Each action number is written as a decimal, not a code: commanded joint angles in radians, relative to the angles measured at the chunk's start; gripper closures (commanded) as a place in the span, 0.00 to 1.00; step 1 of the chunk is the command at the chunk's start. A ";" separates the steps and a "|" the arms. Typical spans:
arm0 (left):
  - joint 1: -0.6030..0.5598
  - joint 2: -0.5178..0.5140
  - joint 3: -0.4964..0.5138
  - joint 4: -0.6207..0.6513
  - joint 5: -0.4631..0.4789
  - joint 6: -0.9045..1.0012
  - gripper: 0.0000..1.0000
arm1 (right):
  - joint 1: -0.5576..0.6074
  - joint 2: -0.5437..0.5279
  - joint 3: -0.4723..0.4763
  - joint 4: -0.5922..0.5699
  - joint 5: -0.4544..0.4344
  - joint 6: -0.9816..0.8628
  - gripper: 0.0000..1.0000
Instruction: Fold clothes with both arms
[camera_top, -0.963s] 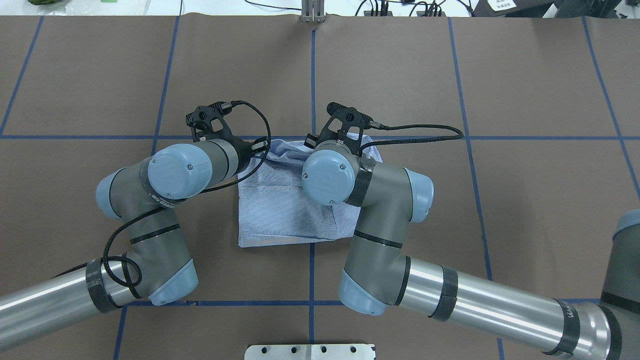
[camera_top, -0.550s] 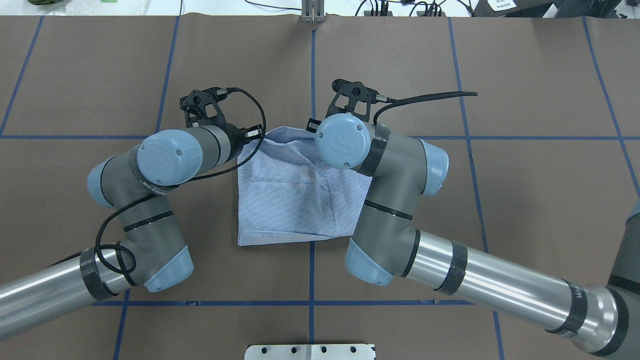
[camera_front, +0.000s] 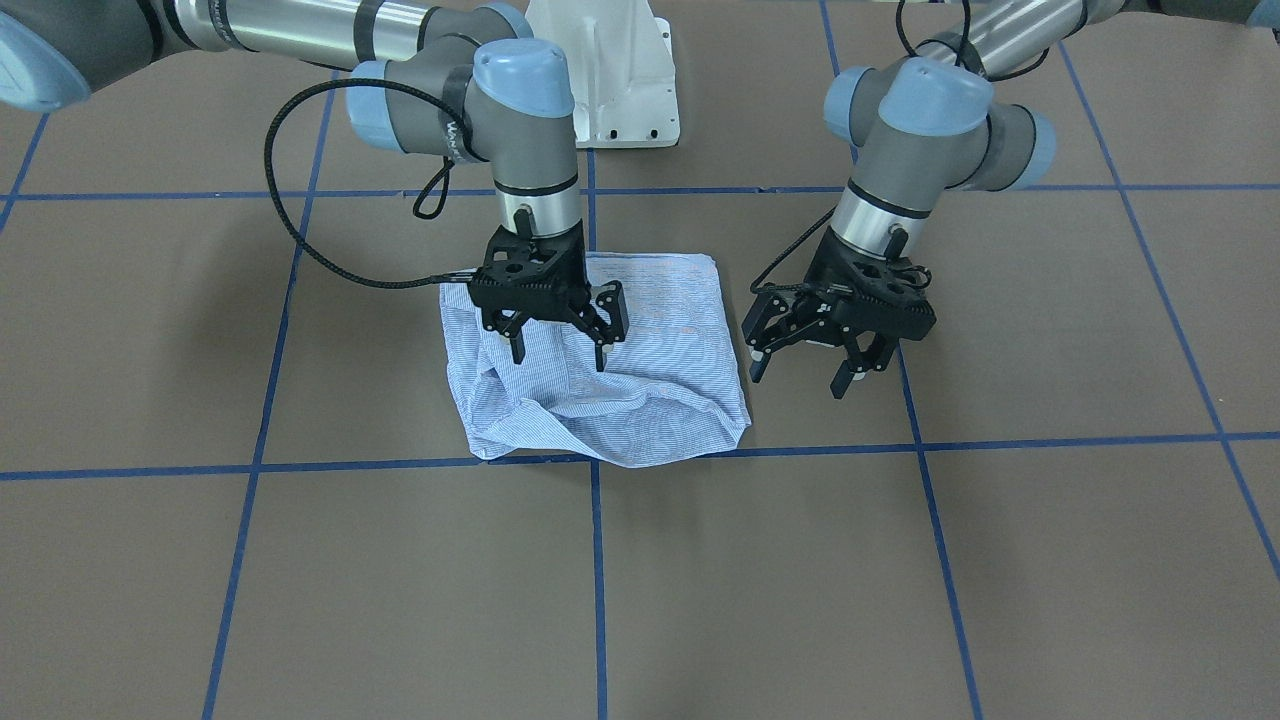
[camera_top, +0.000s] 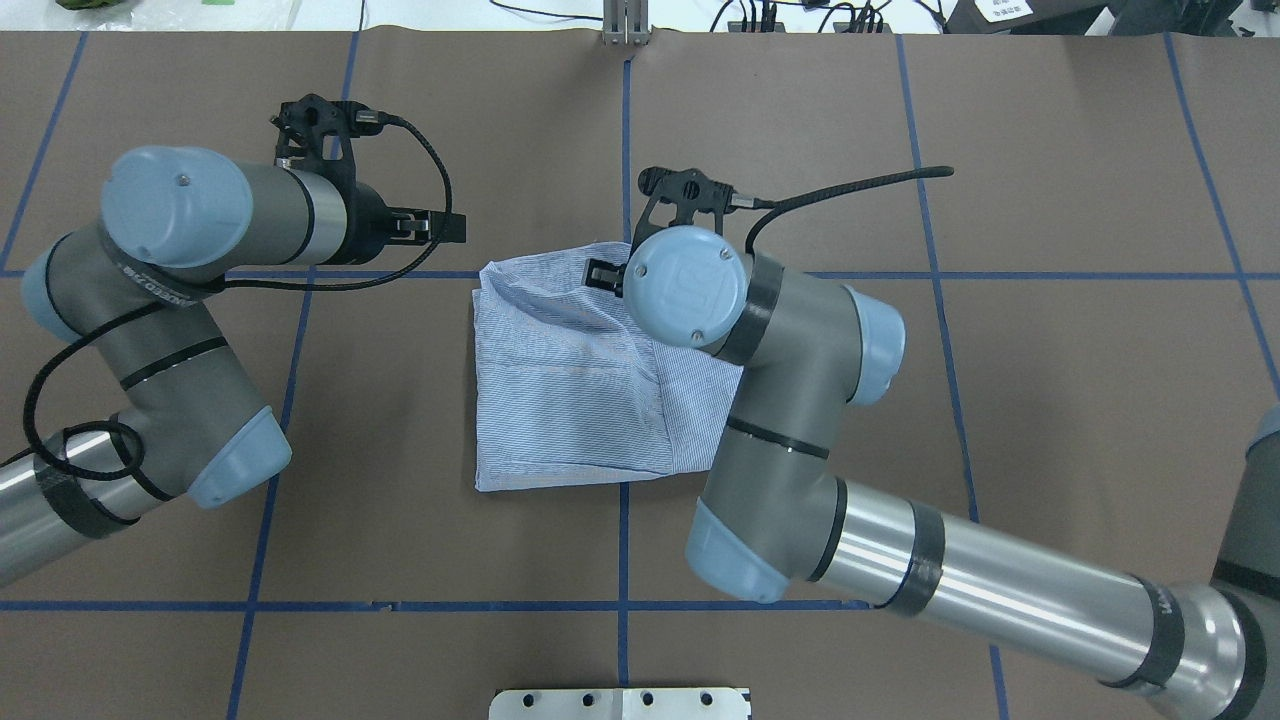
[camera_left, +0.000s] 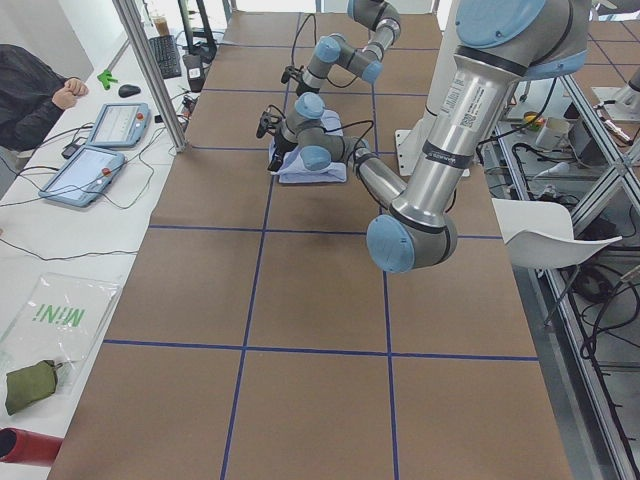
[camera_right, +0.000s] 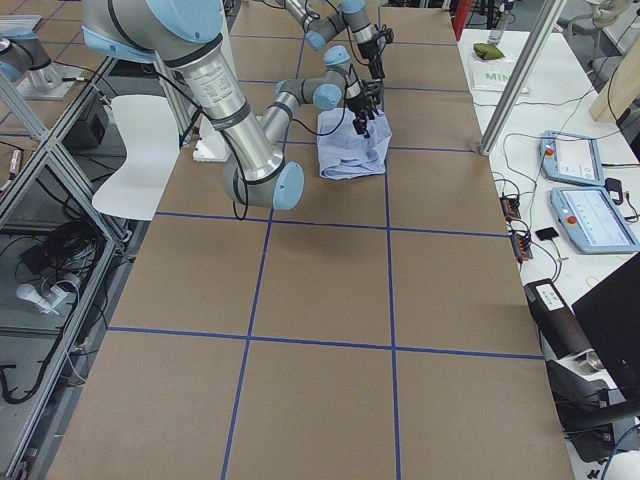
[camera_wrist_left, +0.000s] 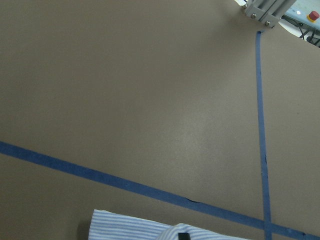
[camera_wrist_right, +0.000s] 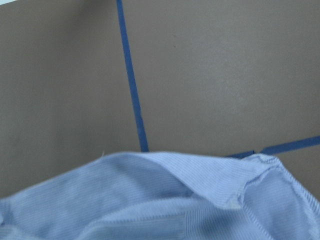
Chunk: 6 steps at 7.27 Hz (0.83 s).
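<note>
The light blue striped shirt (camera_top: 560, 400) lies folded into a rough square near the middle of the brown table (camera_top: 1050, 420), and its rumpled far edge covers a crossing of the blue tape lines (camera_top: 1000, 274). The right gripper (camera_front: 558, 358) hangs over the shirt's corner at about 1 o'clock in the overhead view, with its jaws wide apart and nothing between them; I cannot tell whether the tips touch the cloth. The left gripper (camera_front: 798, 376) is off the cloth, at about 10 o'clock from the shirt in the overhead view, above bare table, and its jaws are also wide apart and empty.
</note>
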 joint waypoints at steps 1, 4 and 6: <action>-0.009 0.016 -0.013 0.001 -0.012 0.024 0.00 | -0.107 0.006 -0.058 0.003 -0.131 -0.082 0.00; -0.009 0.017 -0.014 -0.001 -0.012 0.021 0.00 | -0.061 0.035 -0.225 0.080 -0.248 -0.145 0.00; -0.008 0.019 -0.014 -0.001 -0.012 0.021 0.00 | 0.040 0.119 -0.380 0.085 -0.268 -0.189 0.00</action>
